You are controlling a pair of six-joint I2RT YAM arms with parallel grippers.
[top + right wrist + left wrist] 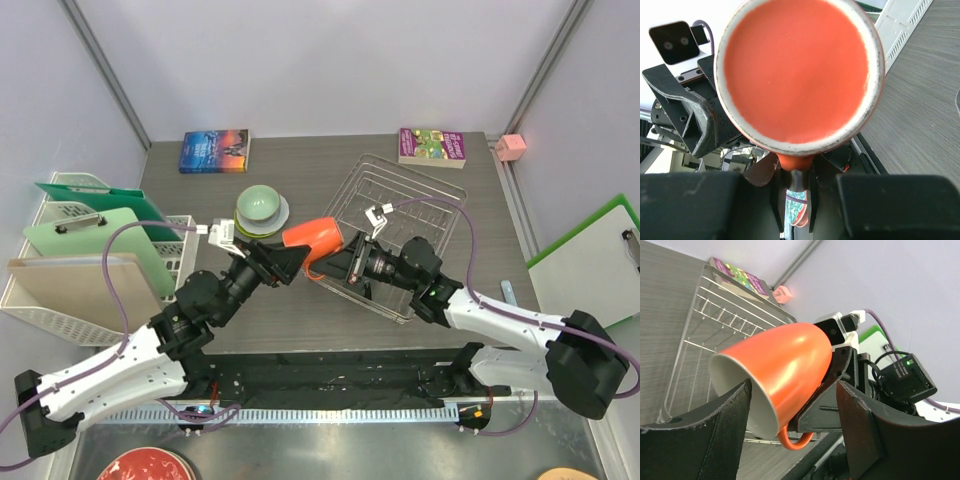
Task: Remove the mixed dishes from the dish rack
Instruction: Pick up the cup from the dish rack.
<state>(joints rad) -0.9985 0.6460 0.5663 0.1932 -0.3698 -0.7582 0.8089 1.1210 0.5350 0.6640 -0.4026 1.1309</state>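
The orange handled mug point(315, 237) hangs on its side in the air just left of the wire dish rack point(420, 190). My right gripper point(338, 262) is shut on the mug's handle point(795, 162), and the mug's base point(795, 70) fills the right wrist view. My left gripper point(285, 262) is open, with its jaws on either side of the mug's rim point(765, 385) and apart from it. A pale mint-green bowl point(262, 205) sits on a light grey plate point(283, 213) left of the rack. The rack's wires point(715, 320) look bare. The grey metallic mug is out of view.
White slotted file trays point(70, 300) holding clipboards stand at the left. A blue book point(214, 150) and a purple book point(432, 146) lie at the back. A clipboard point(590, 260) lies at the right edge, and a red plate point(145, 465) at the bottom.
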